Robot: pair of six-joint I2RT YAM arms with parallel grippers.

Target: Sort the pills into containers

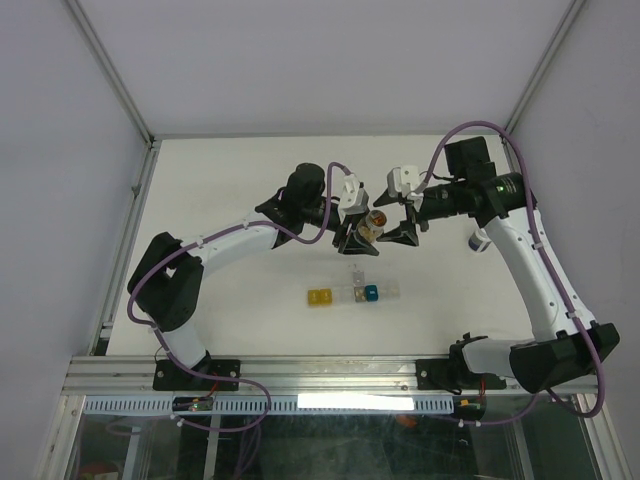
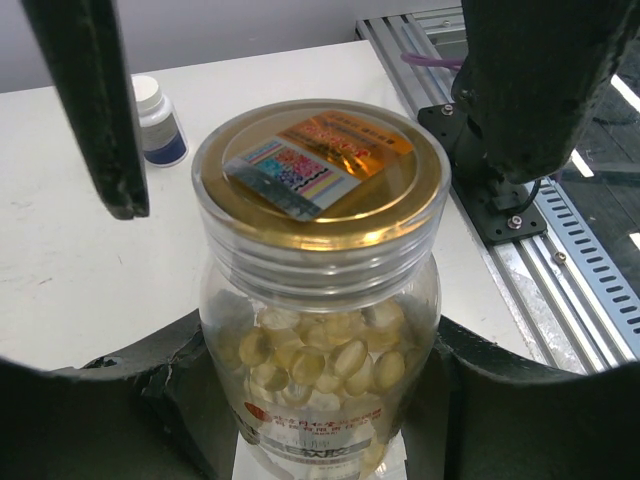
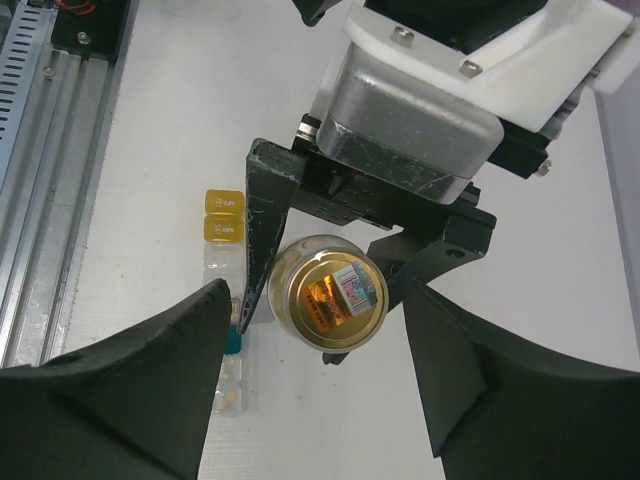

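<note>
My left gripper is shut on a clear jar with a gold lid, held above the table with the lid facing my right gripper. Yellowish softgel pills fill the jar. My right gripper is open; its fingers flank the lid without touching it. In the right wrist view the lid lies between my open right fingers. The containers lie in a row below: yellow, teal, and a clear cell holding a few tan pills.
A small white bottle with a blue label stands on the table to the right. The aluminium rail and both arm bases run along the near table edge. Frame posts stand at the back corners.
</note>
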